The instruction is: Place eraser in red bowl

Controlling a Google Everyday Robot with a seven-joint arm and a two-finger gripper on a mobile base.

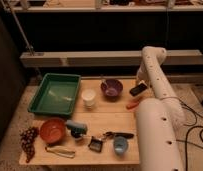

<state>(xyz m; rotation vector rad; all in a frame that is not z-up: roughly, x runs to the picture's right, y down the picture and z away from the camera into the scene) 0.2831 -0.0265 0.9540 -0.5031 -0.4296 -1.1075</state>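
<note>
1. One light wooden table (107, 120) carries everything; it stands on a speckled pale floor (7, 125).
2. Behind it runs a long pale horizontal beam (85, 58) in front of dark shelving (85, 30), with a thin slanted metal post (25, 40) at the left.
3. Black cables (195, 131) loop over the floor on the right.
4. The robot's thick white arm (155, 130) rises from the table's right front corner to an elbow near the beam, then bends down to the table's far right part.
5. The gripper (142, 86) is at the end of that arm, closed on the eraser (138, 90), a small black rectangular block that is held tilted in the air above the far right of the table.
6. An orange carrot (133, 104) lies just in front of the eraser, and a dark purple bowl (111, 89) stands just to its left.
7. The red bowl (52, 130), round and orange-red, stands well apart from it at the near left.
8. Between the two stand a white cup (88, 98) and a rectangular green plastic tray (55, 94) at the far left.
9. A teal-handled brush (76, 127) lies right beside the red bowl, on its right.
10. A bunch of dark grapes (28, 141) hangs at the left front edge, with a thin metal tool (60, 151) in front of the bowl.
11. Along the front also lie a small dark object (96, 144), a black-handled utensil (120, 134) and a small blue cup (120, 145) next to the arm.
</note>
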